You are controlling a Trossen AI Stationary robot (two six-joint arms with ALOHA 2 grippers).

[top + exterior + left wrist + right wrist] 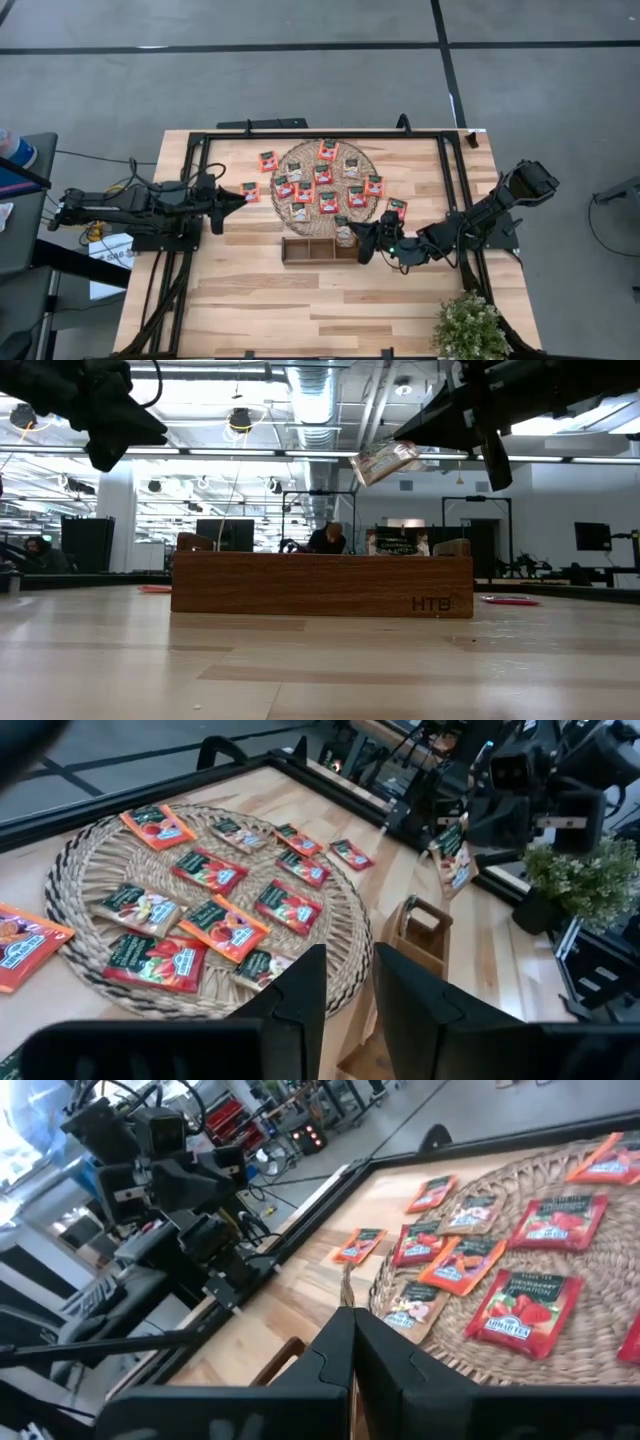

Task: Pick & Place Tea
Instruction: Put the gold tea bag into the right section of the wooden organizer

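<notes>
My right gripper [352, 238] is clamped on 1 pale tea sachet [343, 231], and it hangs above the right end of the wooden tray [300, 250], clear of it. From table height the sachet [385, 460] shows tilted in the air, pinched at the tip of my fingers [425, 428], well above the tray [320, 585], whose front face carries the letters HTB. My left wrist camera sees the same sachet [452, 855] dangling above the tray [418, 935]. In my right wrist camera my fingers [340, 1355] are pressed together with only the thin edge of the sachet [347, 1288] standing up between them.

My left gripper [237, 197] waits at the left edge of the woven mat [362, 162], its fingers [300, 995] parted a little with nothing between them, just beside a red sachet [250, 192] that lies on the bare table.

The remaining tea lies flat: most sachets are spread over the round mat [80, 860], red-orange ones mixed with paler green-topped ones. Another red sachet [267, 160] sits on the table wood just off the mat's upper left, and 1 more [397, 208] lies off its lower right, near my right arm. A potted plant [470, 325] stands at the table's near right corner
</notes>
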